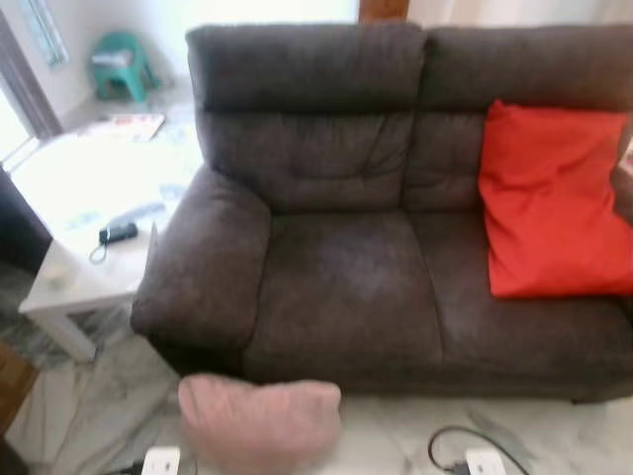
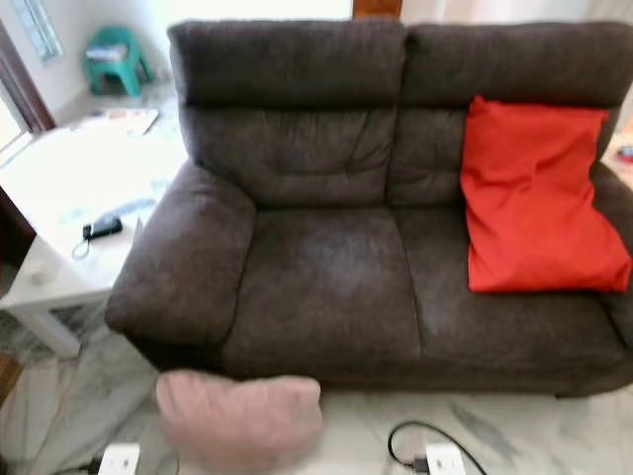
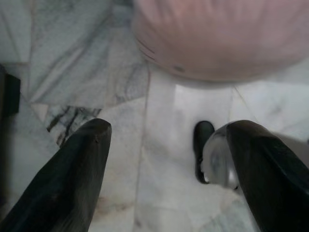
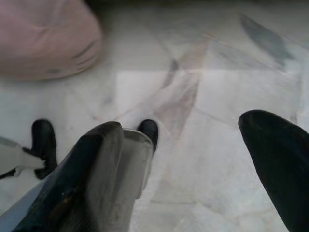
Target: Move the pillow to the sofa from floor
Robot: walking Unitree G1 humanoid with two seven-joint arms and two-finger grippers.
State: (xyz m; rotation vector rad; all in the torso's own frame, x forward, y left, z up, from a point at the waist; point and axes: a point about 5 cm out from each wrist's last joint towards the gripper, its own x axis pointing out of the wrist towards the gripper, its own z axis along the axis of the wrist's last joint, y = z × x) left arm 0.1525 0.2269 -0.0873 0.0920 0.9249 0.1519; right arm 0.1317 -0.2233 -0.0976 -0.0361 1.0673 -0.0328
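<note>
A pale pink pillow (image 1: 259,421) lies on the marble floor, right against the front of the dark brown sofa (image 1: 346,287) below its left seat. In the left wrist view my left gripper (image 3: 169,169) hangs open above the floor, with the pillow (image 3: 222,38) a short way ahead of its fingers. My right gripper (image 4: 193,164) is open too, with nothing between its fingers, and the pillow (image 4: 43,43) lies ahead and off to one side. Neither gripper touches the pillow.
A red cushion (image 1: 554,203) leans on the sofa's right seat. A white side table (image 1: 84,198) with a black device (image 1: 118,234) stands left of the sofa's armrest. A green stool (image 1: 122,64) is at the back left. A black cable (image 1: 460,445) loops from my right wrist.
</note>
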